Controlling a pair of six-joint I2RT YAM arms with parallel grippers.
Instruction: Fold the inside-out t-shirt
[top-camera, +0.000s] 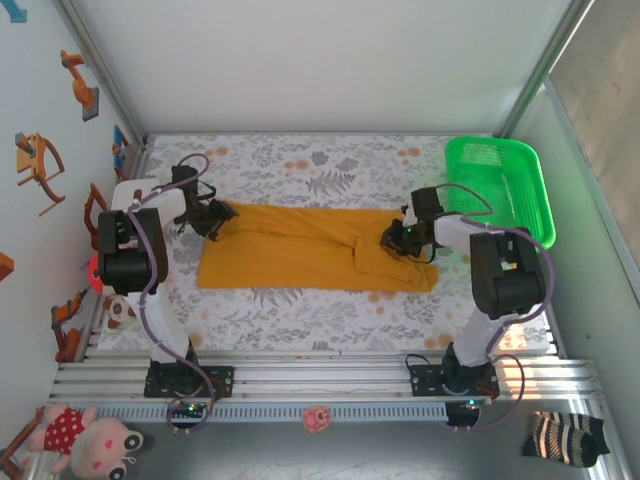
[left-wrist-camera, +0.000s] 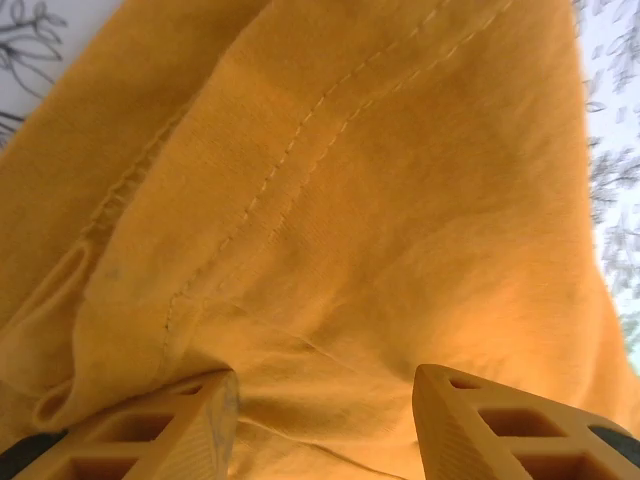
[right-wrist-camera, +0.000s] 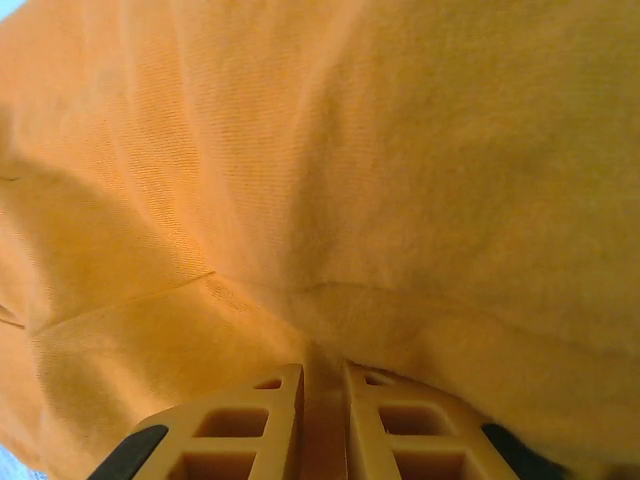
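while the t-shirt (top-camera: 300, 258) lies spread flat across the middle of the flowered table (top-camera: 320, 160), the left gripper (top-camera: 215, 222) rests at its left end with jaws apart, cloth loose between them. the right gripper (top-camera: 392, 240), at the shirt's right end, is pinched on a fold of cloth, beside a green basket (top-camera: 500, 190).

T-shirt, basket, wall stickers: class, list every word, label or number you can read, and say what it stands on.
None can be read: the t-shirt is plain cloth and seams on its visible side, and the basket and wall stickers carry no writing.
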